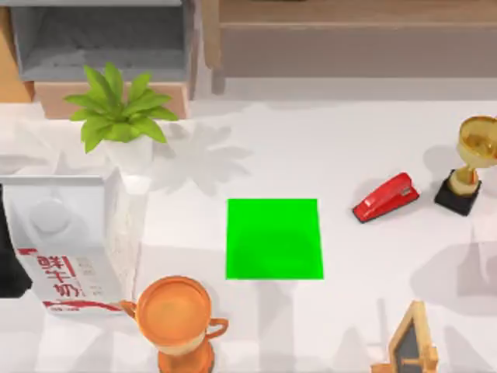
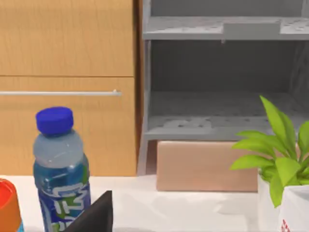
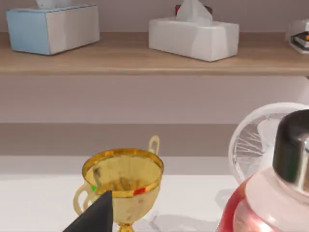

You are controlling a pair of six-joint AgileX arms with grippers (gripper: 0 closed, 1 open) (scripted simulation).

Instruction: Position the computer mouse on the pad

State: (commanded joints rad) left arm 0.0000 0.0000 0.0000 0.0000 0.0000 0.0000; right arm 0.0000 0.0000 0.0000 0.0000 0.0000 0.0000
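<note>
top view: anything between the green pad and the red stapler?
Nothing: in the top view, bare white table separates the pad from the red stapler.

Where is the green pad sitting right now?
In the top view the green pad lies flat near the table's middle, nothing on it, with the red stapler to its right and the orange trophy toward its lower left.

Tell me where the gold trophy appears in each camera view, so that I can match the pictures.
Top view: the gold trophy stands at the table's right edge, to the right of the red stapler.
Left wrist view: this camera faces the grey shelf and the potted plant, not the trophy.
Right wrist view: the trophy stands in front of the wooden shelf.
Shared landmark: the white table lies under everything in all three views.
</note>
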